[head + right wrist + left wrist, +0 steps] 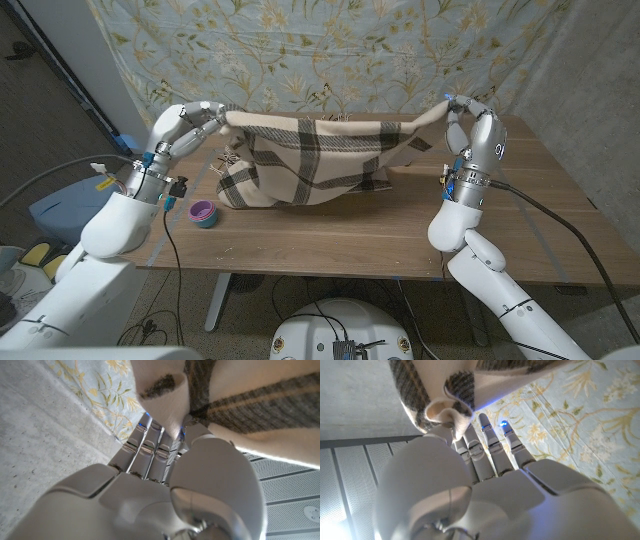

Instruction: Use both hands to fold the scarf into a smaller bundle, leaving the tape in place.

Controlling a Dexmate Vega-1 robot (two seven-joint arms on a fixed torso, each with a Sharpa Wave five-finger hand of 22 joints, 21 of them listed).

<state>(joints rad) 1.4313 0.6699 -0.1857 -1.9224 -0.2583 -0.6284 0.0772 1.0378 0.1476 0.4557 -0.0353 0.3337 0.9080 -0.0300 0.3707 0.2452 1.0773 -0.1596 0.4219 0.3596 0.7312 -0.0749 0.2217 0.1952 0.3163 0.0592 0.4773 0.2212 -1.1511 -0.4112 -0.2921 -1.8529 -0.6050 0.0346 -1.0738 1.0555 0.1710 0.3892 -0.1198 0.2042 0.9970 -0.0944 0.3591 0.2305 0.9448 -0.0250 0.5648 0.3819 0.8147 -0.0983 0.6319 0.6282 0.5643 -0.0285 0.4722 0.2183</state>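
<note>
- Now the left hand [196,120] and right hand [470,118] each pinch a top corner of the scarf [310,160], hanging between them over the tabletop [520,220].
- Bring both corners together evenly, clear of the tape [203,213] below the left hand.

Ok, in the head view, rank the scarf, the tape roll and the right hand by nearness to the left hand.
1. scarf: its corner is pinched in the left hand.
2. tape roll: on the table below that hand.
3. right hand: across the table, holding the other corner.
</note>
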